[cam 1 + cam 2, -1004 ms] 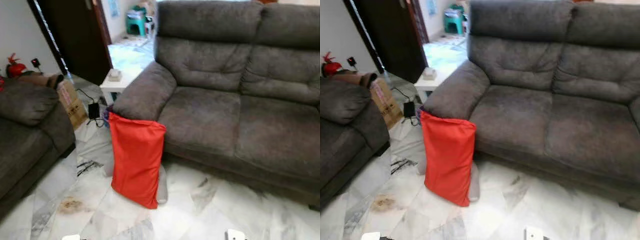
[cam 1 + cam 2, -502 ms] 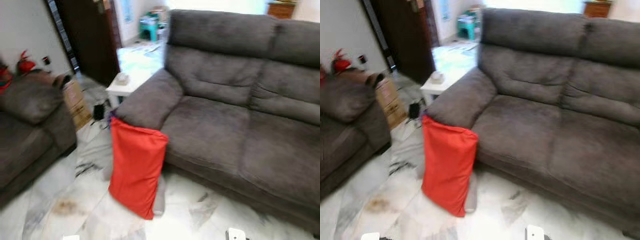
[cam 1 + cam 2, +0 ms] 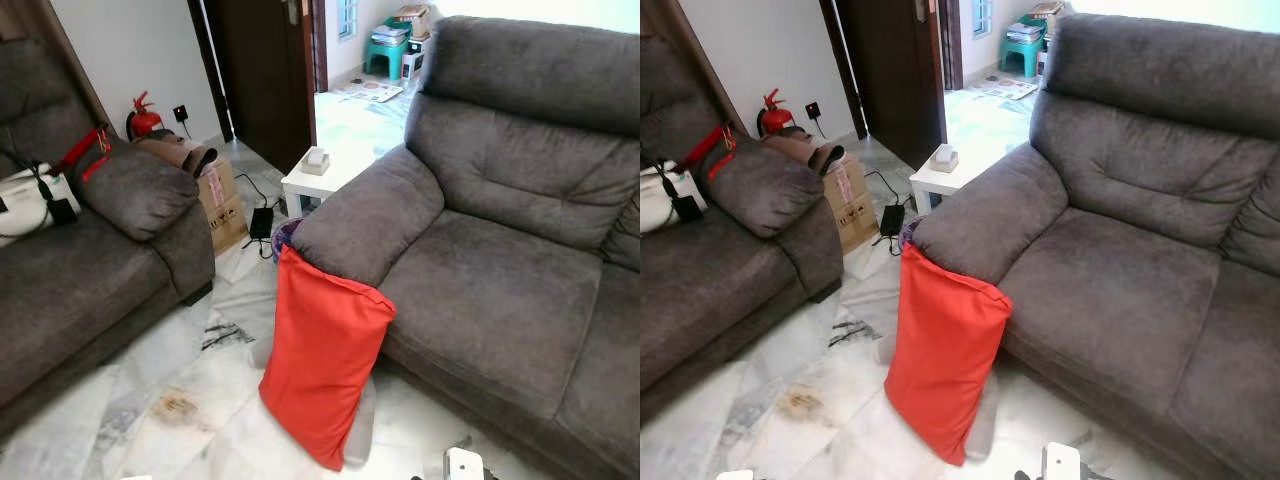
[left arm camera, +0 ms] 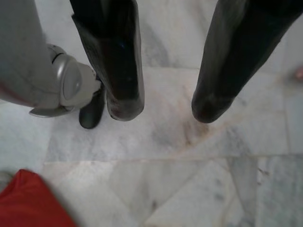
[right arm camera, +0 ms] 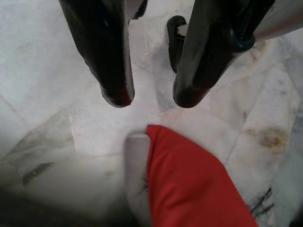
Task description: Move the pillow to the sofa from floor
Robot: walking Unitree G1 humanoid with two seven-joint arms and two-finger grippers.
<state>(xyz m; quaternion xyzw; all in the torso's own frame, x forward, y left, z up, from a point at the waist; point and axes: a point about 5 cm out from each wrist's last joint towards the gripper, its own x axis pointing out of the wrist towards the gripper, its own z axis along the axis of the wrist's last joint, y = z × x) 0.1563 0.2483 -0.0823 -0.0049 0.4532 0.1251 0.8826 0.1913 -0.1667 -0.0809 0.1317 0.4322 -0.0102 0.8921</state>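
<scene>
A bright red fabric pillow (image 3: 322, 368) stands upright on the white marble floor (image 3: 190, 400), its upper edge leaning against the front of the armrest of the large grey-brown upholstered sofa (image 3: 500, 260). A grey cushion (image 3: 361, 432) peeks out from behind the pillow's lower corner, also on the floor. The sofa's seat is bare.

The left claw (image 4: 163, 101) hangs above the marble floor with its two black fingers spread apart, gripping nothing; a corner of the red pillow shows near it in the left wrist view. The right claw (image 5: 150, 92) also has its fingers parted and empty, hovering over the floor just above the pillow's lower corner and the grey cushion beside it, without touching either.

Beside the sofa's armrest sits a small white side surface (image 3: 312, 183) with a small box (image 3: 316, 160) on it. A brown cardboard box (image 3: 222, 195) stands against a second dark grey sofa (image 3: 90, 260) on the robot's left, and a red fire extinguisher (image 3: 145, 118) rests by the wall near a dark wooden door (image 3: 262, 70).
</scene>
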